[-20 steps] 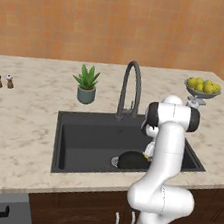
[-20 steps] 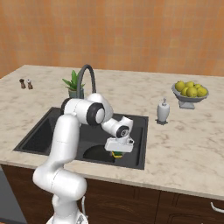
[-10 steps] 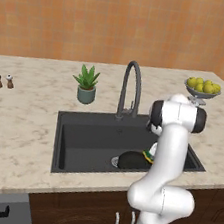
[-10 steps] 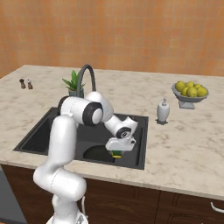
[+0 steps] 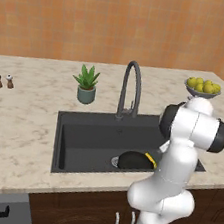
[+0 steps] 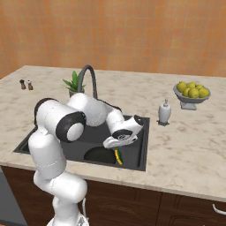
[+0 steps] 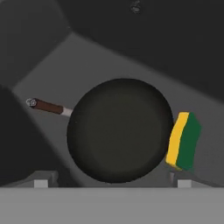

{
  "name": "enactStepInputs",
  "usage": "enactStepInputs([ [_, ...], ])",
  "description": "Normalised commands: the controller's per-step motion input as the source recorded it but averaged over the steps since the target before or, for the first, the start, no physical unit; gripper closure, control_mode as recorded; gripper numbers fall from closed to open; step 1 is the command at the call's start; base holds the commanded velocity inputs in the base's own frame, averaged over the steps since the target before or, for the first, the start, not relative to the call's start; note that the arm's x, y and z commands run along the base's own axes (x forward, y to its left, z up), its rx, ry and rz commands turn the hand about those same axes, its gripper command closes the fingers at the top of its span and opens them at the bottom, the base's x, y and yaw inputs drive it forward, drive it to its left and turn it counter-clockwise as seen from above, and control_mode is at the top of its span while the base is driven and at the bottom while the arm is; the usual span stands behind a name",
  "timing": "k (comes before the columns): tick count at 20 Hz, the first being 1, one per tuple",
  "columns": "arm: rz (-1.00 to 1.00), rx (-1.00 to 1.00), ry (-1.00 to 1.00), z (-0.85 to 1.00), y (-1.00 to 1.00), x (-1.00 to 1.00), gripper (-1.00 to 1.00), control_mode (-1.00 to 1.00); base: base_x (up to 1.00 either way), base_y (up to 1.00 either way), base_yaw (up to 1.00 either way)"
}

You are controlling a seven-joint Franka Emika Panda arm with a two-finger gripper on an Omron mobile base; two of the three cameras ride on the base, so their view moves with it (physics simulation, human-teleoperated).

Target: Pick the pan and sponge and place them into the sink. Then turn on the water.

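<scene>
Inside the sink [image 5: 79, 142] lies one pan [image 7: 120, 130], and one sponge [image 7: 183, 141] stands on its edge just beside the pan's rim, touching it or nearly so. In the hand view the pan sits just above and between the two fingertips [image 7: 41, 181], and the sponge is right above the fingertip on the right of that picture. The gripper [image 6: 115, 143] hangs over the basin with its fingers spread apart and nothing between them. So, as I judge it, both things are placed and the step in hand is to go for the water. To do this well, the hand should first rise straight out of the basin, so that a finger does not catch the sponge or knock the pan's handle [image 7: 48, 106], which points away to the left of the fingers. Then it should move to the one faucet [image 5: 130, 89], which stands behind the sink; no stream comes from it yet. Where its lever is I cannot tell for sure. On the counter I count one potted plant [image 5: 87, 84], one fruit bowl [image 6: 191, 93], one soap bottle [image 6: 164, 111] and two small shakers [image 5: 3, 81].
</scene>
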Motion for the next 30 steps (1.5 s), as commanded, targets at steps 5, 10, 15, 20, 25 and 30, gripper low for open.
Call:
enactStepInputs([
  [5, -0.04, 0.11, -0.06, 1.00, 0.15, -0.06, -1.00, -1.00, 0.00, 0.00, 0.00],
  [10, -0.07, 0.01, 0.12, 0.95, 0.09, 0.18, -1.00, -1.00, 0.00, 0.00, 0.00],
  [15, -0.05, 0.01, 0.25, 0.33, 0.05, 0.29, -1.00, -1.00, 0.00, 0.00, 0.00],
  [20, 0.00, 0.03, 0.03, 0.00, 0.11, 0.09, -1.00, -1.00, 0.00, 0.00, 0.00],
  [25, -0.08, 0.09, 0.00, 0.00, 0.25, 0.41, -1.00, -1.00, 0.00, 0.00, 0.00],
  [30, -0.15, 0.13, 0.01, 0.00, 0.23, 0.69, -1.00, -1.00, 0.00, 0.00, 0.00],
])
